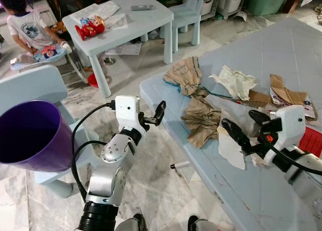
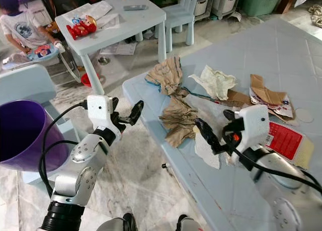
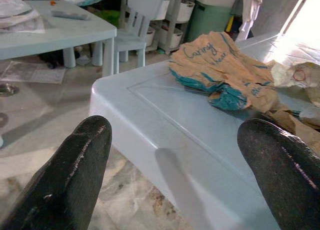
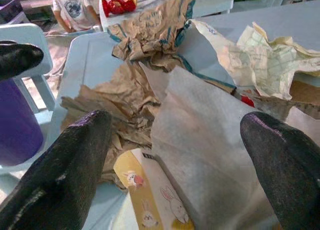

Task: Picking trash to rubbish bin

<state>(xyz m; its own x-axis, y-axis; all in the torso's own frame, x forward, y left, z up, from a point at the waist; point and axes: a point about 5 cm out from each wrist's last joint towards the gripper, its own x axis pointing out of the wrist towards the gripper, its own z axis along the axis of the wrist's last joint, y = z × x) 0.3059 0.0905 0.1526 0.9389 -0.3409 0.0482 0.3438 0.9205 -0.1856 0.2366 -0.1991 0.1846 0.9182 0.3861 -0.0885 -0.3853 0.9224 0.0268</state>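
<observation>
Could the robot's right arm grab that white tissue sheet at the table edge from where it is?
Probably yes: the right tool is open, the white tissue lies between its fingers, and nothing blocks it.

I see crumpled brown paper [image 1: 202, 119] and white tissue [image 1: 231, 148] mid-table; the purple plastic bin [image 1: 31, 135] (upright, open-mouthed) sits at nine o'clock.

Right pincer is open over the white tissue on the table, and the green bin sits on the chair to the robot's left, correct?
Not quite: the bin is purple, not green, as the left eye view shows. The rest stands: the right pincer is open over the white tissue on the table, and the bin sits on the chair to the robot's left.
</observation>
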